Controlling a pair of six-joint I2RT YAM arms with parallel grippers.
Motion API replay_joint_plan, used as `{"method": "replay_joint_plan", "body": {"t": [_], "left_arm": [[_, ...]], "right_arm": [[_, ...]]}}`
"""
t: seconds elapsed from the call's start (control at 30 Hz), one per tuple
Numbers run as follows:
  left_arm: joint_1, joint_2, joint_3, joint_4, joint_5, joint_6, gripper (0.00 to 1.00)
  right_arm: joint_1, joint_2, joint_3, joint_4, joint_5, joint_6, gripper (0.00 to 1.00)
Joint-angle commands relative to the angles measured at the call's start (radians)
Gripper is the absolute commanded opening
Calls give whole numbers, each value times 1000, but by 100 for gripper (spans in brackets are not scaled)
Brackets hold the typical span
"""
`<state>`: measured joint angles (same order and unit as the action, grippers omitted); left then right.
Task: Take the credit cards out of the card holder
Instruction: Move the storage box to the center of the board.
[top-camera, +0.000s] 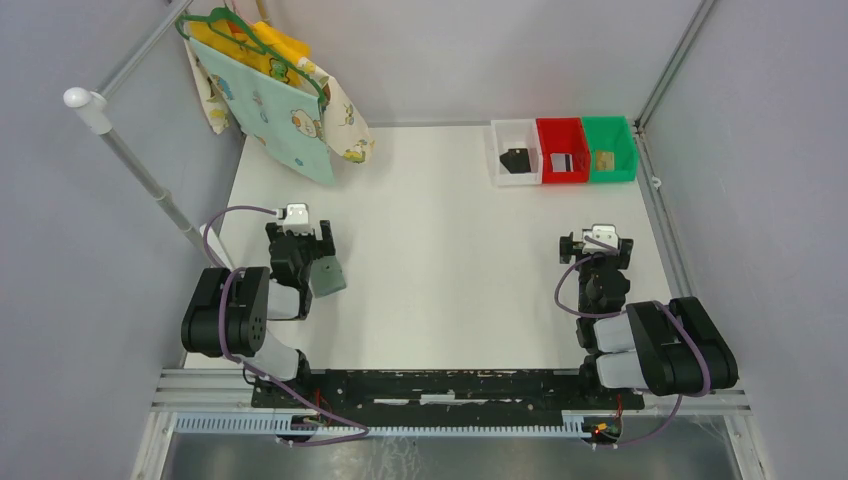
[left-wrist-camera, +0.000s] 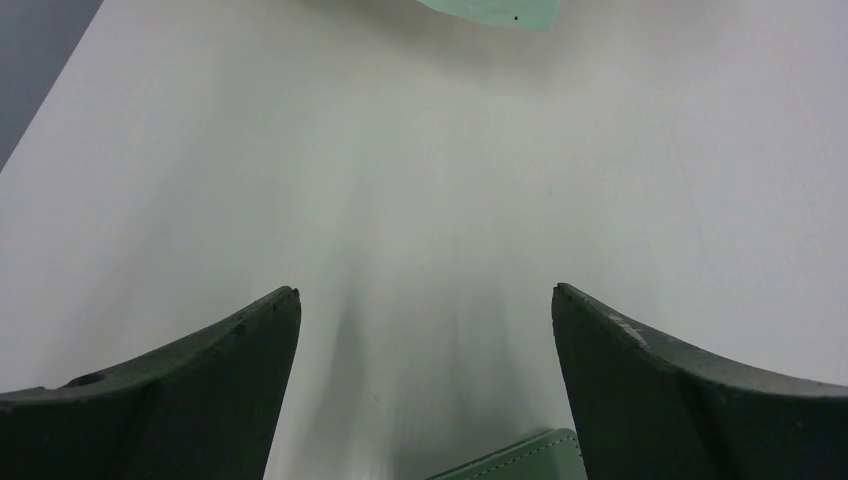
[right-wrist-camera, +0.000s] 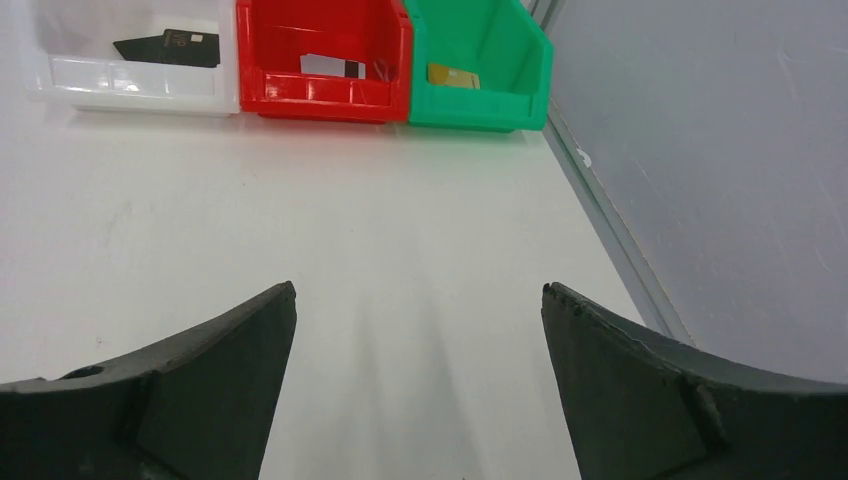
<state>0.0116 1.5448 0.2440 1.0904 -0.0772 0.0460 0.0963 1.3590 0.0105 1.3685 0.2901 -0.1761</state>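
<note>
I see the holder (top-camera: 327, 276), grey-green, stitched edge, flat just beside my left fingers (left-wrist-camera: 200, 400), one corner low between them. Silver striped card (right-wrist-camera: 333, 66) in the red bin (right-wrist-camera: 325, 102), gold card (right-wrist-camera: 453, 76) in the green bin (right-wrist-camera: 470, 112), both well ahead of my right fingers (right-wrist-camera: 180, 400).

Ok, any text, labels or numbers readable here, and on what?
None can be read.
Black item in the white bin: pale mark, too small to read.
Grey card in the red bin, gold card in the green bin: any print too small.
Hanging cloth: cartoon prints, no legible lettering.
</note>
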Motion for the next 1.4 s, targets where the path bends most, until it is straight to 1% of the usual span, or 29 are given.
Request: {"method": "replay_joint_plan", "body": {"t": [0.0, 0.3, 0.4, 0.43, 0.5, 0.53, 0.6, 0.67, 0.73, 0.8, 0.87, 0.9, 0.93, 0.97, 1.03, 1.07, 1.1, 1.2, 1.37], "left_arm": [[4, -2, 20, 49, -16, -43, 100], [4, 1, 21, 48, -18, -43, 100], [4, -3, 18, 50, -14, -43, 100], [4, -6, 16, 53, -13, -43, 100], [9, -21, 24, 32, 2, -44, 100], [13, -34, 45, -17, 9, -43, 100], [16, -60, 129, -210, 44, -29, 100], [28, -66, 223, -384, 118, -17, 100], [57, -85, 257, -442, 183, -26, 100], [71, -121, 269, -465, 204, -18, 100], [81, -152, 313, -537, 236, -2, 100], [82, -159, 346, -601, 248, 2, 100], [82, -163, 382, -688, 263, 7, 100], [85, -165, 414, -747, 275, 13, 100], [88, -169, 466, -843, 296, 24, 100], [89, -177, 483, -877, 307, 33, 100], [89, -186, 497, -911, 316, 42, 100], [95, -209, 531, -1011, 367, 70, 100], [110, -200, 592, -1181, 418, 173, 100]], "right_arm": [[1, 4, -101, 44, -40, -25, 98], [0, 5, -98, 32, -32, -17, 98], [1, -11, -100, 43, 22, -1, 98], [4, -59, -90, -15, 54, 8, 98], [9, -162, 14, -311, 118, 46, 98], [9, -183, 90, -450, 145, 75, 98], [8, -203, 201, -631, 145, 122, 98], [8, -215, 279, -731, 135, 188, 98], [9, -222, 331, -770, 93, 245, 98], [8, -218, 385, -789, 69, 301, 98], [1, -190, 460, -861, 95, 423, 98], [-11, -167, 512, -906, 87, 483, 98], [-24, -133, 556, -933, 45, 504, 98], [-35, -98, 615, -951, -26, 495, 98], [-36, -2, 757, -1014, -122, 438, 98], [-34, 55, 826, -1055, -136, 427, 98], [-32, 102, 912, -1104, -137, 425, 98], [-22, 236, 1085, -1175, -142, 407, 97], [7, 434, 1313, -1284, -114, 345, 89]]}}
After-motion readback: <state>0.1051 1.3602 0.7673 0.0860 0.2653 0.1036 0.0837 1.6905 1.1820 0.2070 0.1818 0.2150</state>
